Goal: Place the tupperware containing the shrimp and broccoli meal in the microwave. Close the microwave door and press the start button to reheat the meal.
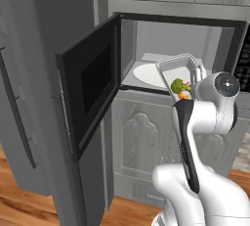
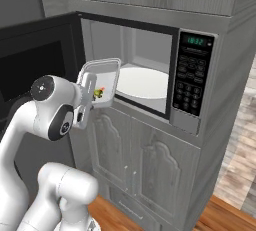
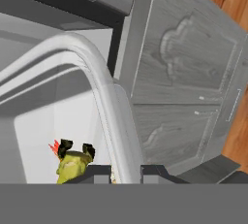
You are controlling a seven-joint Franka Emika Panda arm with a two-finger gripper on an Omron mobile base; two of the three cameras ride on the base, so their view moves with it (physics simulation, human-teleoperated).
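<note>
translucent grey-white plastic, the tupperware (image 1: 177, 68) is held up in the air at the mouth of the microwave (image 2: 150, 70), tilted steeply so its open face shows in both base views. the gripper (image 3: 127, 173) is clamped on the container's raised rim, one finger on each side of the wall, as the hand view shows from just beside it. inside the tupperware the green broccoli floret (image 1: 177, 85) and the orange shrimp (image 1: 184, 95) sit together at the low end, next to the hand. the container hangs over the front edge of the cavity, not resting on the white turntable plate (image 2: 142, 82), which lies bare behind it. the microwave door (image 1: 90, 80) stands swung wide open to the left, its black window facing the room. the black keypad strip (image 2: 192, 75) runs down the right side of the microwave, with a green display lit at its top. grey panelled cabinet doors (image 2: 150, 170) lie below the microwave, and a wooden floor (image 1: 29, 205) shows at the bottom.
</note>
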